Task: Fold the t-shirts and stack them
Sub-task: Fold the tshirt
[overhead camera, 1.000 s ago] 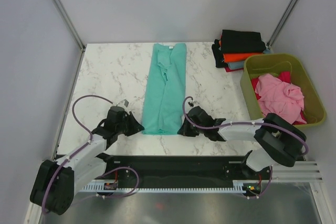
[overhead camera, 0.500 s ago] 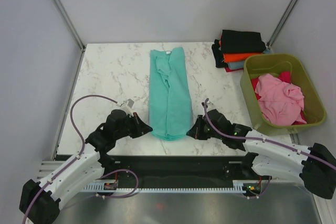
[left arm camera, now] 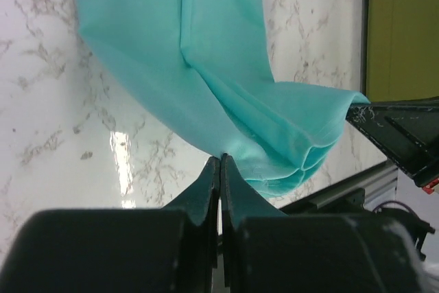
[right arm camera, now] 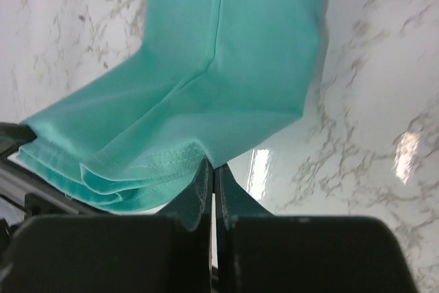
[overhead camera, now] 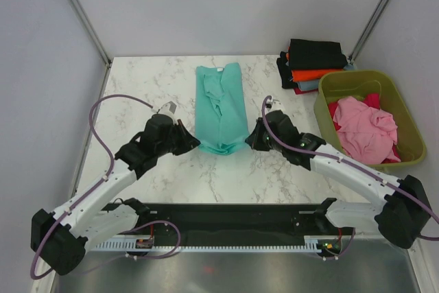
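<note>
right now my left gripper (overhead camera: pixel 193 144) and right gripper (overhead camera: pixel 251 139) each have their fingers pressed together on a near hem corner of the teal t-shirt (overhead camera: pixel 221 101), lifting that end off the tabletop (overhead camera: pixel 144 94). the shirt lies mid-table as a narrow strip, so i judge the lengthwise folds done and the crosswise fold begun. farther right, the olive tub (overhead camera: pixel 370 75) holds a pink tee (overhead camera: pixel 363 125) and something red, unfolded. beyond it sits the folded stack (overhead camera: pixel 312 63).
</note>
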